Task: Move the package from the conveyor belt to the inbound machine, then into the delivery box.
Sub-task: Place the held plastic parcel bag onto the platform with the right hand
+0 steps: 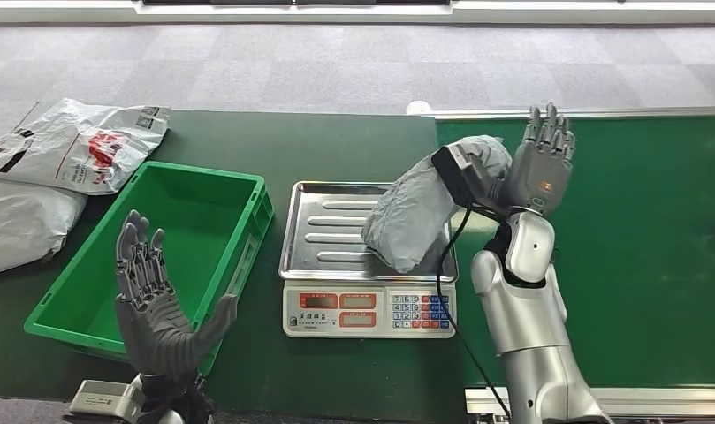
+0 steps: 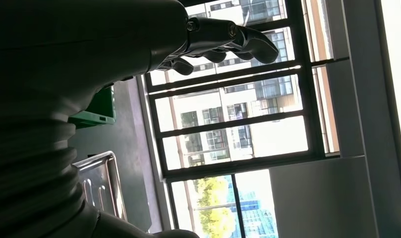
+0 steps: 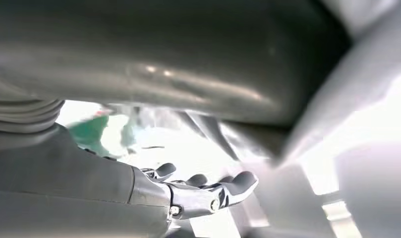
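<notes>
the grey package (image 1: 415, 212) rests tilted on the scale tray (image 1: 323, 231), leaning against the right robot hand (image 1: 543, 163), whose fingers are spread and upright. the left robot hand (image 1: 155, 300) is spread, holding nothing, over the green box (image 1: 247, 203).

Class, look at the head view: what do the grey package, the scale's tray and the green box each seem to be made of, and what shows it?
Grey package: looks like thin plastic film with a dull sheen, going by its soft creases.
Scale's tray: seems to be bright metal, likely stainless steel, with a reflective, ribbed surface.
Green box: probably rigid moulded plastic, with even colour, smooth walls and a thick rim.
</notes>
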Robot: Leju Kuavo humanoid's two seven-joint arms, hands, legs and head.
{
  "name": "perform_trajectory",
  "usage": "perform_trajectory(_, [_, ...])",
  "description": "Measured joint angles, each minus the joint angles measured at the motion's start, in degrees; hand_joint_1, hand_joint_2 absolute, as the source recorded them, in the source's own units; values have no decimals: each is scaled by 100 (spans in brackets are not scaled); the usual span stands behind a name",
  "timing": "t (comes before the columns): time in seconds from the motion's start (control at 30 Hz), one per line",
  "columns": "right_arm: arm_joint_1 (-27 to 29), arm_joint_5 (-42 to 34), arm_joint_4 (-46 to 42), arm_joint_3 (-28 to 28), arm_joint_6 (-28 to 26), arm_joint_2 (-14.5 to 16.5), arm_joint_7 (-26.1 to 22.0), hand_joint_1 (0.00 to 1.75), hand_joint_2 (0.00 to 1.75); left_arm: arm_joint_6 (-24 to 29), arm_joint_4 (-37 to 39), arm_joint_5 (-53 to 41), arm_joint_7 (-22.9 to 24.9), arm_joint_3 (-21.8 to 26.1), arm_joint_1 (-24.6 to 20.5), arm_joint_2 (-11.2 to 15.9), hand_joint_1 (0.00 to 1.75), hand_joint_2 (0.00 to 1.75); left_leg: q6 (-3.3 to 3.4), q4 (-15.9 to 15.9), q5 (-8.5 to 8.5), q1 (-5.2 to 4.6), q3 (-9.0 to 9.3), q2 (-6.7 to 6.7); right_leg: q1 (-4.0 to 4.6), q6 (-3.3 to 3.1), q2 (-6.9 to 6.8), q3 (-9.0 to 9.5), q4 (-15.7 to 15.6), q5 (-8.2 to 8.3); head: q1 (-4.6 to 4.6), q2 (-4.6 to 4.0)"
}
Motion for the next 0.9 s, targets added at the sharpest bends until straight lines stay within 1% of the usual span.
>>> perform_trajectory(0.07, [-296,-41,592,139,213,-71,-224,0,0,0,1,-4,0,1,-6,0,0,175,-1,0,1,0,0,-1,2,0,0,-1,0,0,0,0])
perform_trajectory(0.1, [-417,-51,826,191,297,-95,-254,0,0,0,1,-5,0,2,-8,0,0,175,-1,0,1,0,0,-2,2,-1,-1,-1,0,0,-1,0])
perform_trajectory(0.2, [-699,-54,1371,295,473,-155,-250,0,0,-7,1,-8,0,2,-11,-1,0,175,-2,0,0,1,0,-2,4,-1,0,-3,0,-1,0,0])
perform_trajectory(0.33, [-910,-38,1845,365,743,-210,-152,0,0,-74,1,-50,0,8,-11,-11,0,175,-2,0,-1,1,-1,-1,3,-1,2,-4,-1,-1,1,0])
perform_trajectory(0.5, [-1025,-29,2124,373,835,-242,-106,0,0,-83,1,-72,0,29,-11,-29,0,175,-2,0,-1,1,-1,-1,3,-1,2,-4,-1,0,1,0])
perform_trajectory(0.9, [-1092,-28,2326,375,841,-267,-106,0,0,-85,1,-74,0,57,-11,-46,0,175,-2,0,0,1,0,-1,3,-1,2,-4,0,0,1,0])
